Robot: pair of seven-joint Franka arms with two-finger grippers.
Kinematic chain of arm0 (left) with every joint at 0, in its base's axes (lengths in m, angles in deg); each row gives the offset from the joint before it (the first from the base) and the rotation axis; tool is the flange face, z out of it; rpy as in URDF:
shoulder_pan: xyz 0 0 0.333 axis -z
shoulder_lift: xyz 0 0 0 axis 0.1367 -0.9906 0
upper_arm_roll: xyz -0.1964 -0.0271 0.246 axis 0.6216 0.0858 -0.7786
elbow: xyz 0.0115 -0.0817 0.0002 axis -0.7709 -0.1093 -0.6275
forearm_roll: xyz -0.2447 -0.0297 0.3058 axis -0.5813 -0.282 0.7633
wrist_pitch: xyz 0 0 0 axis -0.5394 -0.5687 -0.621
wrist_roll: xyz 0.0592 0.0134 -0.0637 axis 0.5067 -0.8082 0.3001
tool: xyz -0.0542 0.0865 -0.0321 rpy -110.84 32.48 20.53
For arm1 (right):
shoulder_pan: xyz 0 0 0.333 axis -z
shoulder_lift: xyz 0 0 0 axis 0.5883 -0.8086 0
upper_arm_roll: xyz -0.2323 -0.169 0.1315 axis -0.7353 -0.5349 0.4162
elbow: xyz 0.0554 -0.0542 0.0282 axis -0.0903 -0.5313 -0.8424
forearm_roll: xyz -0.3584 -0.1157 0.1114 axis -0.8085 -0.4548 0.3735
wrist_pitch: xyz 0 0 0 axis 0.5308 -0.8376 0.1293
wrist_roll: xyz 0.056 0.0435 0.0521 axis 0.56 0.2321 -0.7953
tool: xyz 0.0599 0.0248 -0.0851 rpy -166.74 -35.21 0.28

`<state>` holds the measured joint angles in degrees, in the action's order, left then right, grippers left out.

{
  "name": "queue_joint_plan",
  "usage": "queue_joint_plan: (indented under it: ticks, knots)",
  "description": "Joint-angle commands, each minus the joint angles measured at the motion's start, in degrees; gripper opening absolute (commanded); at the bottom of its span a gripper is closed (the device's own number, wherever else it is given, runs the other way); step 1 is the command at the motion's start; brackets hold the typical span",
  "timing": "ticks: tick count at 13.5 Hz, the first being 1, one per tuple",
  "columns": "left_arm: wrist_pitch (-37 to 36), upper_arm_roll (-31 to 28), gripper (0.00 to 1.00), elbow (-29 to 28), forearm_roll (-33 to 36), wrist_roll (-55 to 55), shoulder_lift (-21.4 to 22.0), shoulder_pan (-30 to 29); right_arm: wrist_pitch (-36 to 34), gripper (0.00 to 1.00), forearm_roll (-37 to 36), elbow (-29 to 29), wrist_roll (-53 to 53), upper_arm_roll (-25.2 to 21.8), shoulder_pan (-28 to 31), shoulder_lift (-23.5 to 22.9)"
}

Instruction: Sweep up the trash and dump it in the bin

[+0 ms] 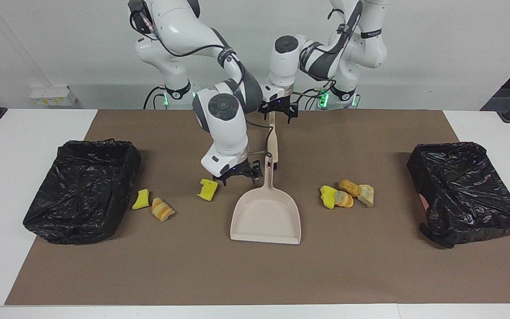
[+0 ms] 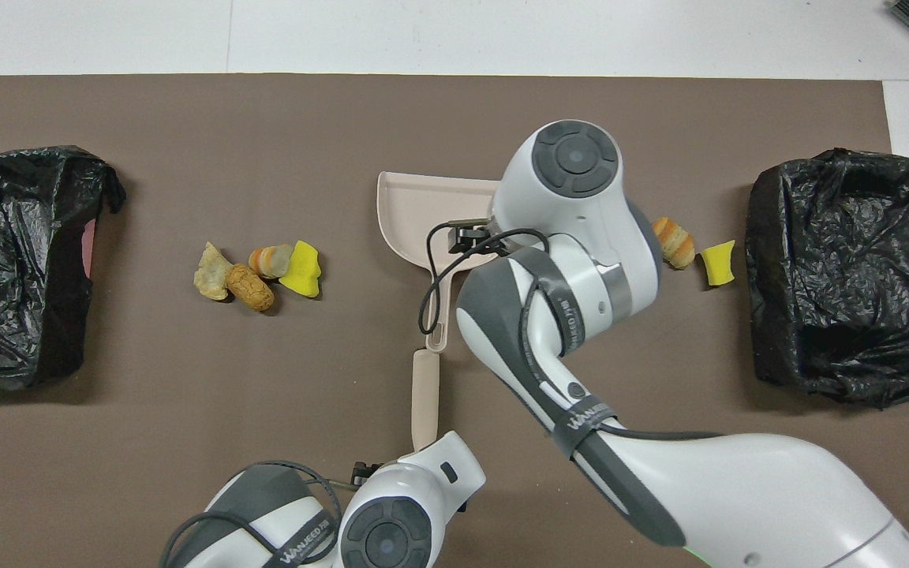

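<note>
Shows both tools lying flat and unlifted, with all the trash on the brown mat (image 1: 255, 274).

Finds the right gripper (image 1: 237, 175) well above the mat, fingers spread, between a yellow sponge piece (image 1: 207, 189) and the dustpan (image 1: 266, 221). Hovers just beside the dustpan's handle, not closed on it.

Finds the left gripper (image 1: 278, 110) over the end of the brush (image 1: 272, 137) nearest the robots. Keeps its fingers apart on either side of the slim handle, pinching nothing.

Sets dustpan and brush end to end on one line, long axis running straight away from the robots. Puts the pan mouth farthest and the brush handle nearest.

Groups the trash in two lots:
- four pieces (image 1: 347, 195) huddled toward the left arm's end, near one black-bagged bin (image 1: 465, 190);
- three scattered toward the right arm's end: the sponge piece by the right gripper, a bread-like chunk (image 1: 163, 209), and a second sponge piece (image 1: 141, 199) just beside the other bin (image 1: 82, 190).

Hinges on that handle axis. Calls, as a judgement, for a short sideways shift and a descent to bring the right gripper's fingers across the dustpan handle, and a straight descent of the left gripper onto the brush. Risks nudging the nearby sponge piece.
</note>
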<state>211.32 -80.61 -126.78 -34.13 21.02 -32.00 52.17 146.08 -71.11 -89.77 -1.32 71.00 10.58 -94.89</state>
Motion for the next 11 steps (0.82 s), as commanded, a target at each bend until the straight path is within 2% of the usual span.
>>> queue_joint_plan:
  ticks: [1,4,5,6,7,8,9,10,11]
  knots:
    - [2.5,-1.3,1.00,-2.7,-0.6,0.9,0.2,3.7,-0.6,1.00,0.6,8.7,4.1,-0.4,-1.9,-6.9]
    - [2.7,-1.4,1.00,-2.7,-0.6,0.7,-0.1,3.5,-0.6,1.00,-0.7,8.5,5.5,-0.7,-4.1,-7.3]
    - [2.7,-1.5,1.00,-2.7,-0.6,0.6,-0.2,3.4,-1.0,0.97,-0.7,8.4,5.6,-0.7,-4.4,-7.0]
    - [2.3,-1.5,0.89,-2.7,-0.6,0.5,-0.2,3.1,-1.0,0.94,-0.6,7.9,6.2,-0.5,-4.8,-6.8]
    - [2.2,-1.5,0.69,-2.7,-0.6,0.6,-0.2,3.1,-1.1,0.93,-0.6,7.0,7.1,-0.4,-4.8,-6.6]
    - [2.1,-1.5,0.39,-2.3,-0.6,0.5,-0.3,3.1,-1.1,0.92,-0.7,4.7,8.2,-0.3,-4.9,-5.1]
    - [2.0,-1.6,0.16,-1.7,-0.6,0.4,-0.7,2.9,-0.4,0.87,-0.6,1.8,8.6,-0.2,-5.0,-3.8]
    - [1.6,-1.6,0.00,-0.9,-0.6,0.2,-0.8,2.5,-0.4,0.81,-0.4,0.6,8.7,-0.2,-5.0,-3.0]
    - [1.5,-1.7,0.00,-0.6,-0.6,0.2,-0.5,2.2,-1.2,0.81,-0.4,0.4,8.8,-0.2,-5.0,-2.9]
